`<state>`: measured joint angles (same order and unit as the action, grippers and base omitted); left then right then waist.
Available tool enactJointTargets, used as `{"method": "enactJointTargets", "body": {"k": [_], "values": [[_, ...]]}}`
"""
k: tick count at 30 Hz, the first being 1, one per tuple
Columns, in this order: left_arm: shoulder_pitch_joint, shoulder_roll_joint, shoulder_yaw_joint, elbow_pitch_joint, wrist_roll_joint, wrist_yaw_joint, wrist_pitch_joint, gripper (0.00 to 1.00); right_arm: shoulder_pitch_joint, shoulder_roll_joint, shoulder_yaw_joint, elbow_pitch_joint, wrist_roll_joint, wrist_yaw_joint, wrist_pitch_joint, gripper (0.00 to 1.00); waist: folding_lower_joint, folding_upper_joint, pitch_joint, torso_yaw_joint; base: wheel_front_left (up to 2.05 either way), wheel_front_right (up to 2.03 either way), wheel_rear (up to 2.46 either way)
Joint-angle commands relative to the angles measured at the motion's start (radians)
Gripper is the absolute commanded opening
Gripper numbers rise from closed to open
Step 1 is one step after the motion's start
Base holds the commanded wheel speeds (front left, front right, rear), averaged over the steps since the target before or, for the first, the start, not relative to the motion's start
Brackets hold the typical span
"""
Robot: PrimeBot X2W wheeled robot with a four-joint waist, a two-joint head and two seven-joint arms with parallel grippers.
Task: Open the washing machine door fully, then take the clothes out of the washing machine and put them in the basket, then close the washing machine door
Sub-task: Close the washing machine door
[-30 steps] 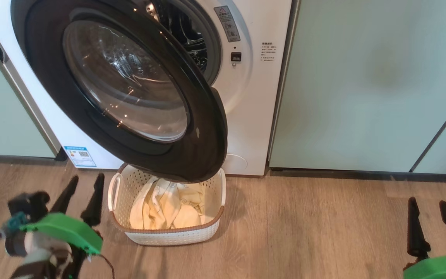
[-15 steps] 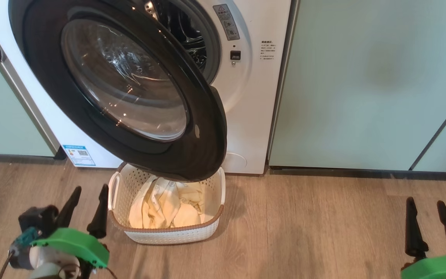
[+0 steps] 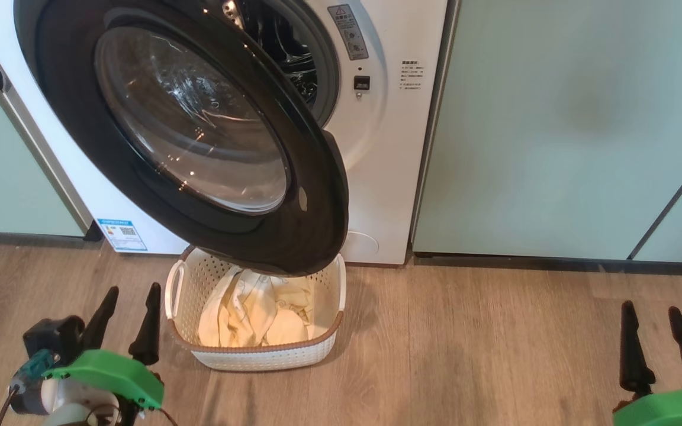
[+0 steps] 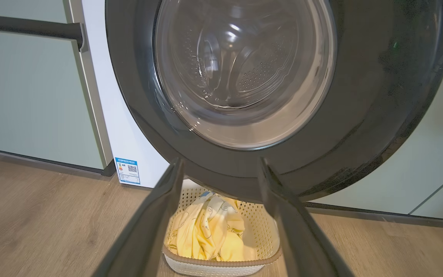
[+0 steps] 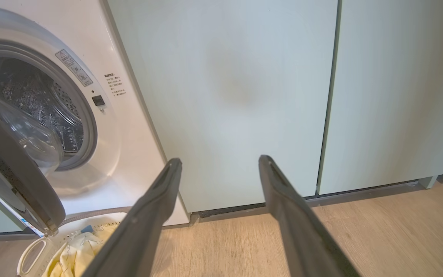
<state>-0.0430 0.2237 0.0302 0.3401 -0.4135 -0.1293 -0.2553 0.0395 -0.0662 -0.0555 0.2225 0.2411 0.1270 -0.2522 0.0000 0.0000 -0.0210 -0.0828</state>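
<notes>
- Left gripper (image 3: pixel 134 287): low at the robot's left over the wood floor (image 3: pixel 465 355), fingers spread wide, nothing between them. It is just beside the basket's left handle and apart from it.
- Right gripper (image 3: pixel 652 306): low at the robot's right, fingers equally wide and empty. It is well apart from the machine and faces the pale green cabinet panels (image 3: pixel 554 118).
- Basket (image 3: pixel 258 358): on the floor directly before the machine, its far rim under the door's lower edge.
- Clothes (image 3: pixel 252 313): a pale yellow and cream heap lying inside the basket, a bit of blue trim showing in the left wrist view.
- Washing machine door (image 3: pixel 317 195): swung out on its left hinge, free edge toward the robot's right, overhanging the basket.
- Washing machine (image 3: pixel 376 177): white front, grey gasket exposed.
- Drum (image 5: pixel 33 100): bare perforated steel in the part that shows; the door hides the rest.
- Step in hand, as judged: unloading looks done and closing the door remains.
- Next move, as judged: bring a gripper to the door's outer face near its free edge and press it round to the gasket until it latches. The glossy rim may let the fingers slide.
</notes>
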Motion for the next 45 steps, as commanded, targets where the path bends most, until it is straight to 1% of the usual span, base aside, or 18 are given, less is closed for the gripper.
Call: {"method": "enactJointTargets", "body": {"k": [1,2,3,4,8,13,20,25,26,30,37,38,45], "values": [[-0.039,0.018,0.043,-0.034,0.013,-0.001,-0.006,1.0,-0.027,-0.013,0.026,-0.031,0.011,0.004,-0.01,0.95,0.0,0.0,0.001,0.001,0.0,0.0,0.0],[-0.039,0.017,0.044,-0.033,0.013,-0.001,-0.006,1.0,-0.029,-0.013,0.027,-0.031,0.017,0.004,-0.01,0.65,0.0,0.0,0.002,0.002,0.0,0.0,0.0],[-0.04,0.016,0.044,-0.033,0.013,-0.001,-0.006,1.0,-0.032,-0.013,0.03,-0.033,0.025,0.004,-0.01,0.4,0.0,0.0,0.003,0.003,0.0,0.0,0.0],[-0.04,0.015,0.044,-0.032,0.014,-0.001,-0.006,1.0,-0.036,-0.013,0.029,-0.036,0.034,0.004,-0.01,0.0,0.0,0.0,0.004,0.005,0.0,0.0,0.0],[-0.037,0.0,0.044,-0.033,0.019,-0.001,-0.006,1.0,-0.064,-0.013,0.014,-0.066,0.069,0.004,-0.01,0.0,0.0,0.0,0.006,0.013,0.0,0.0,0.0],[-0.046,-0.012,0.025,-0.024,0.029,-0.001,-0.006,1.0,-0.121,-0.022,0.01,-0.119,0.103,0.004,-0.01,0.0,0.0,0.0,0.007,0.043,0.0,0.0,0.0],[-0.062,-0.021,0.007,-0.013,0.043,-0.001,-0.006,1.0,-0.271,-0.052,0.113,-0.186,0.116,0.004,-0.01,0.0,0.0,0.0,0.007,0.113,0.0,0.0,0.0],[-0.082,-0.029,-0.017,-0.004,0.053,-0.001,-0.006,1.0,-0.361,-0.047,0.202,-0.215,0.128,0.004,-0.01,0.0,0.0,0.0,0.008,0.174,0.0,0.0,0.0],[-0.082,-0.029,-0.017,-0.004,0.053,-0.001,-0.006,1.0,-0.361,-0.047,0.202,-0.215,0.128,0.004,-0.01,0.0,0.0,0.0,0.008,0.174,0.0,0.0,0.0],[-0.094,-0.036,-0.039,0.005,0.069,-0.001,-0.006,1.0,-0.423,-0.035,0.283,-0.226,0.142,0.004,-0.01,0.0,0.0,0.0,0.008,0.22,0.0,0.0,0.0],[-0.107,-0.042,-0.069,0.016,0.085,-0.001,-0.006,1.0,-0.507,-0.011,0.407,-0.224,0.166,0.004,-0.01,0.0,0.0,0.0,0.013,0.298,0.0,0.0,0.0],[-0.111,-0.044,-0.078,0.017,0.088,-0.001,-0.006,1.0,-0.526,-0.008,0.446,-0.214,0.163,0.004,-0.01,0.0,0.0,0.0,0.016,0.32,0.0,0.0,0.0],[-0.13,-0.049,-0.126,0.022,0.097,-0.001,-0.006,1.0,-0.562,0.004,0.574,-0.165,0.148,0.004,-0.01,0.0,0.0,0.0,0.031,0.393,0.0,0.0,0.0]]}}
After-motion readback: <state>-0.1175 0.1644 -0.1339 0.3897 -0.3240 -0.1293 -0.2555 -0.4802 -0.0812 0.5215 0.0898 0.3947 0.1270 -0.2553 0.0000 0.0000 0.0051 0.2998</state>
